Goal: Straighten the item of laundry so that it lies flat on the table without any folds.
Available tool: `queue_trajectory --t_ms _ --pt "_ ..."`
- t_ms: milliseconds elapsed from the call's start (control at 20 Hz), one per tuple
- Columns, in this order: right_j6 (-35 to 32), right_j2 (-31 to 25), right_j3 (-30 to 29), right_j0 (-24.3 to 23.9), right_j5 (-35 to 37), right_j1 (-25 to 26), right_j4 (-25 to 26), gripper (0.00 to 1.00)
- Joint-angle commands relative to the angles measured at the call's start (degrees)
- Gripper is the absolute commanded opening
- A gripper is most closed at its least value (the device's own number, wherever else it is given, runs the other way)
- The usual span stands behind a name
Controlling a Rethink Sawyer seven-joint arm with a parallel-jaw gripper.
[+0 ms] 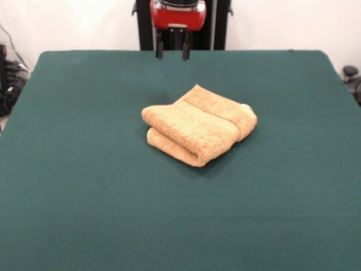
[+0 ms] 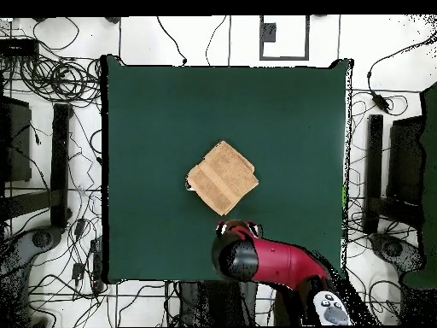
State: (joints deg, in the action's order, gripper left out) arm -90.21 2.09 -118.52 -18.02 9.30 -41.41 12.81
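Observation:
The item of laundry (image 1: 198,124), an orange-tan terry towel, lies folded over in thick layers near the middle of the dark green table (image 1: 84,197). A flat woven band crosses its top layer. From above the towel (image 2: 223,178) shows as a small tilted square. My gripper (image 1: 172,52) hangs above the table, just behind the towel and apart from it. Its two dark fingers (image 1: 159,51) stand apart with nothing between them. In the overhead view the gripper (image 2: 238,229) sits just below the towel, at the end of the red arm (image 2: 282,260).
Green cloth (image 2: 290,120) stretches widely on every side of the towel. Beyond the table's edges the floor holds tangled cables (image 2: 60,81) and dark equipment stands (image 2: 374,171).

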Motion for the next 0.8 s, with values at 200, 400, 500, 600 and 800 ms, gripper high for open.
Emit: queue_trajectory --t_ms 200,400,500,600,800 --pt "-10.6 -3.0 -4.1 -0.5 -11.9 7.8 3.3 1.0" --pt "-11.6 -1.5 -6.7 -0.8 -14.4 7.3 3.7 1.0" --pt "-11.4 -1.3 -8.6 -1.7 -14.7 6.5 4.0 1.0" --pt "-10.8 -0.9 -10.2 -2.5 -13.9 5.4 4.3 1.0" --pt "-11.1 -0.1 -12.7 -2.9 -13.1 3.8 3.8 1.0"
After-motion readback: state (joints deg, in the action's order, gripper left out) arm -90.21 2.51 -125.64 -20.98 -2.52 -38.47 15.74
